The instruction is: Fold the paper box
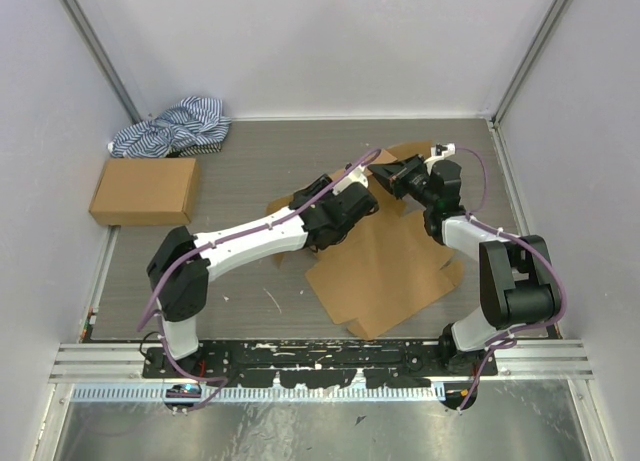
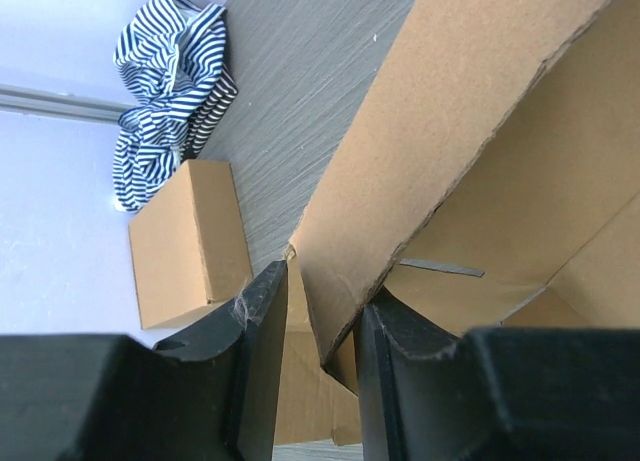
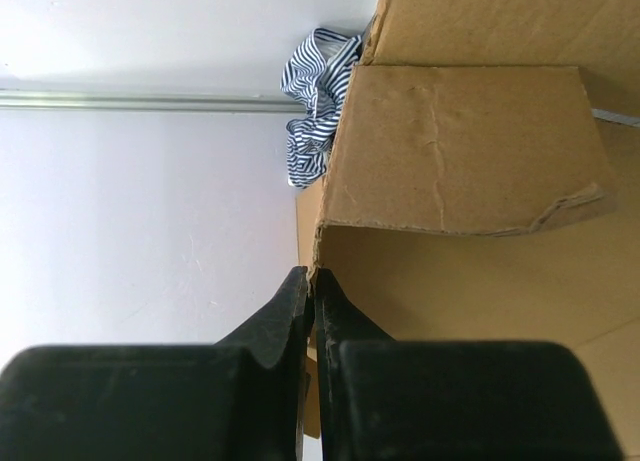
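Observation:
The paper box (image 1: 385, 266) is a plain brown cardboard mailer lying mostly flat at the table's middle right, with its far panels raised. My left gripper (image 1: 352, 203) is at the box's far left edge. In the left wrist view its jaws (image 2: 320, 316) are open and straddle a raised panel (image 2: 440, 131); the panel's edge rests against the right finger (image 2: 385, 331). My right gripper (image 1: 397, 176) is at the box's far side. In the right wrist view it (image 3: 314, 286) is shut on the thin edge of a raised flap (image 3: 460, 151).
A sealed brown carton (image 1: 147, 189) sits at the far left, also in the left wrist view (image 2: 190, 241). A blue-and-white striped cloth (image 1: 175, 128) lies behind it by the back wall. White walls enclose the table on three sides.

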Controlling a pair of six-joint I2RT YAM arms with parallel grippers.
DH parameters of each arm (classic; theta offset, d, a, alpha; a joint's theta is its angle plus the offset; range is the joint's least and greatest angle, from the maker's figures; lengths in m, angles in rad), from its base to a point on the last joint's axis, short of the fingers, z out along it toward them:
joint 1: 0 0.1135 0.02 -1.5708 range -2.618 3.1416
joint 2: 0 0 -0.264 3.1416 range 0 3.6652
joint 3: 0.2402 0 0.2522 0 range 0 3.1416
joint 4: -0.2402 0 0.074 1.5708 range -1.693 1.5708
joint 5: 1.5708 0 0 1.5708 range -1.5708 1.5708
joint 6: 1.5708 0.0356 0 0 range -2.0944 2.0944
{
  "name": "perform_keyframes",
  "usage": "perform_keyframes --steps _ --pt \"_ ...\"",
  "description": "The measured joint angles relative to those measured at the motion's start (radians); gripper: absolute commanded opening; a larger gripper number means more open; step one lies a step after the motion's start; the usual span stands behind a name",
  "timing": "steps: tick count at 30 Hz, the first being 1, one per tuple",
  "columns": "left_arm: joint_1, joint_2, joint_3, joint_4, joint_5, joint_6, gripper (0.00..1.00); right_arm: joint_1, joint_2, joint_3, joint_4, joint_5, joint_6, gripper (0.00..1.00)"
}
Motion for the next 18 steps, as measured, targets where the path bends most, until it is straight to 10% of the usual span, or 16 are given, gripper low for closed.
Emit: perform_keyframes --steps 18 --pt "0.12 -0.062 -0.038 0.077 -0.006 0.097 0.43 0.084 0.042 0.015 0.045 0.03 0.033 0.12"
